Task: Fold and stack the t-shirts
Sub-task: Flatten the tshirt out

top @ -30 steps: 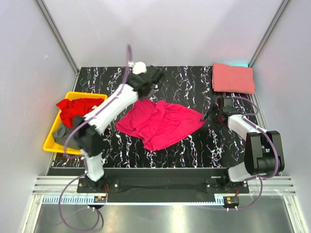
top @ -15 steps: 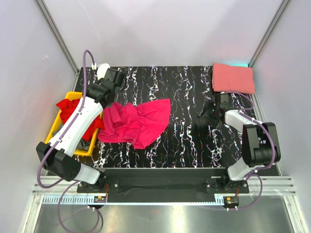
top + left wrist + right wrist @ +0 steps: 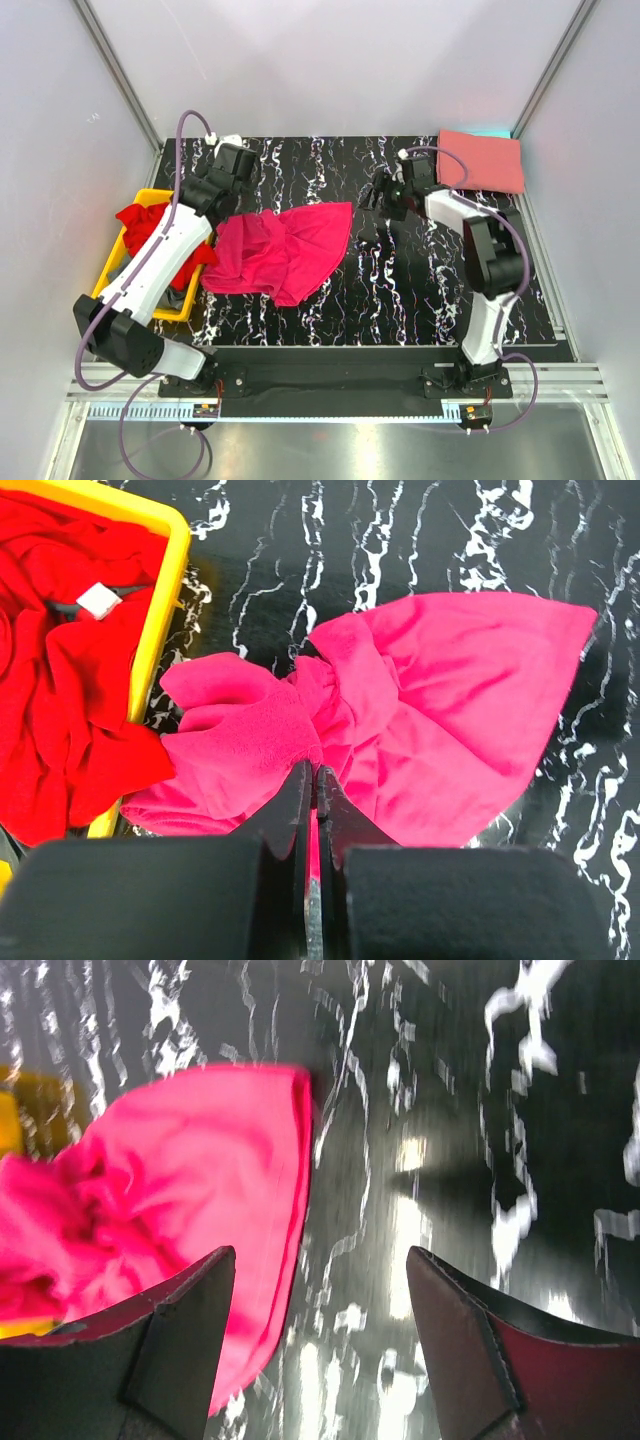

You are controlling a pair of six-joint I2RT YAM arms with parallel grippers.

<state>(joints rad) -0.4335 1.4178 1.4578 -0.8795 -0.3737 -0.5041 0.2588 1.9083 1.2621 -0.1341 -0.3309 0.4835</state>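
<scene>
While left gripper point(image 3: 315, 777) pinches bunched edge of magenta t-shirt point(image 3: 455, 695), right gripper point(image 3: 320, 1255) hangs open, empty, near its free corner. Shirt lies crumpled on table point(image 3: 440, 530), beside yellow bin point(image 3: 178, 570). Cloth looks light, limp, bunches easily; likely best taken at two corners, pulled flat.

L pincer point(image 3: 314, 772) pinched tight, arm reaching fwd — R pincer point(image 3: 320, 1252) jaws wide apart, arm stretched fwd.

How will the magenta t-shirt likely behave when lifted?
Probably floppy: the magenta t-shirt bunches into folds where the left end effector pinches it. It would likely drape and drag, since the rest lies spread on the table.
</scene>
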